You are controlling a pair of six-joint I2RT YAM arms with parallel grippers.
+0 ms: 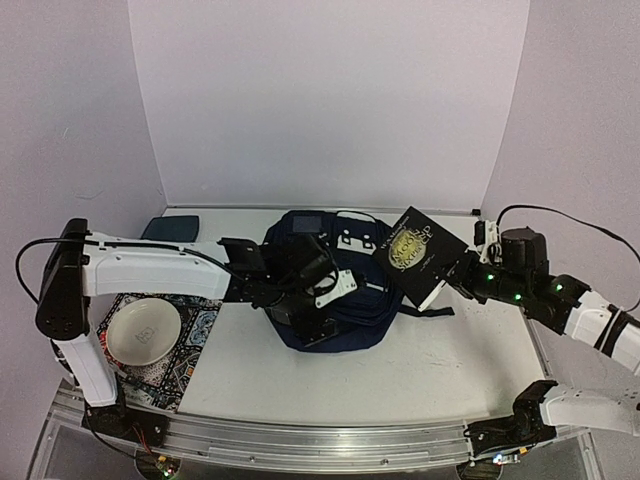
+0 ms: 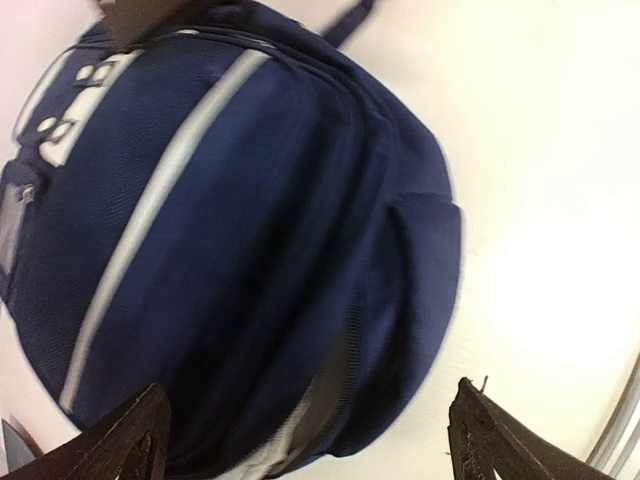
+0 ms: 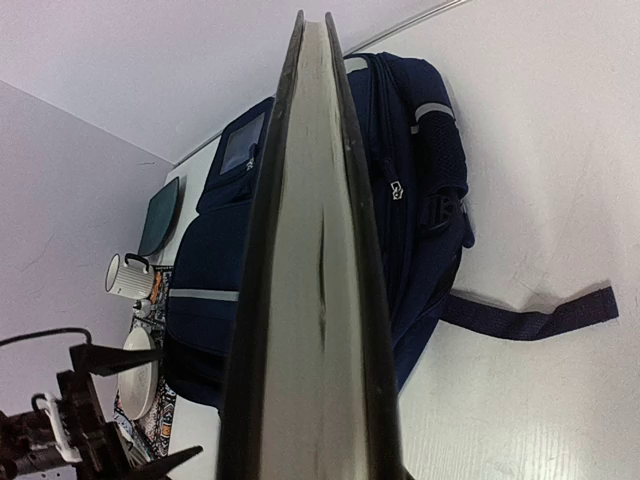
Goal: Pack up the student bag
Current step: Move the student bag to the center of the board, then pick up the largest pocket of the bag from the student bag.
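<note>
Bag [image 1: 335,305] lies flat on table [image 1: 450,365] | your left gripper [image 2: 305,435] gapes wide above it, empty | right gripper [image 1: 452,280] pinches book [image 1: 420,250] by its corner | risk: thin hold lets book pivot loose or snag on slack fabric.

We see the student bag [image 1: 365,305], a large navy-blue fabric backpack, lying on the white desk [image 1: 420,370] near its middle, front face up. Pale stripes [image 2: 150,210] run along its rounded body, and white buckle patches [image 1: 352,238] sit on the front pocket toward the far end. One dark strap [image 3: 530,318] trails out flat across the desk on the right side. We cannot tell whether its main zip is open.
</note>
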